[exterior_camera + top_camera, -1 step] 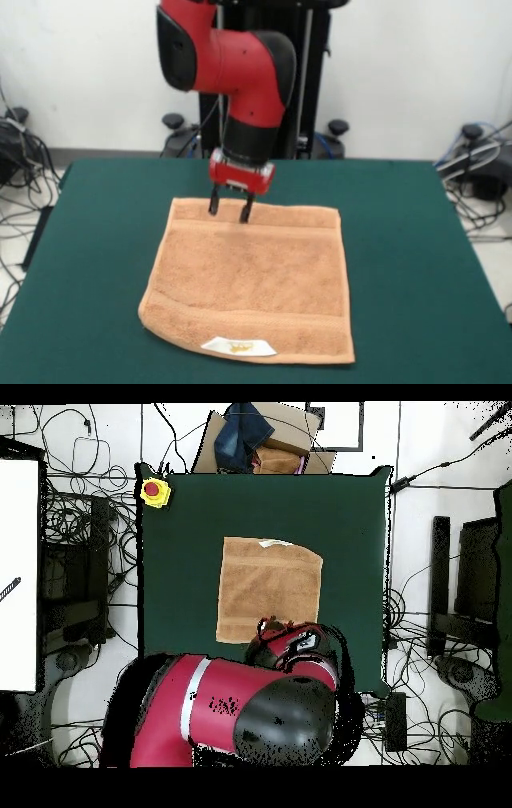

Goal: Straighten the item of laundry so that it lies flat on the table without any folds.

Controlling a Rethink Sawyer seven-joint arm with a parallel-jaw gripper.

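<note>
towel (254,282): orange-tan, spread out near the middle of the table (416,264), roughly square, mostly flat
towel edges: border bands run along the edge by the arm and along the opposite edge; front view's lower-left corner looks slightly rounded and lifted, not fully flat
label (238,346): white with yellow print, on the towel edge farthest from the arm; in the overhead view it shows as a small white spot on the top edge (270,542)
gripper (230,210): two dark fingers pointing down, a wide gap between them, tips at the towel's edge nearest the arm, a little off its middle; can't tell if they touch the cloth
arm (240,72): red and black, comes down over the towel's edge; in the overhead view it covers that edge (250,714)
button (153,490): red on a yellow base, at one table corner, well apart from the towel
off table: cables on the floor on both sides
</note>
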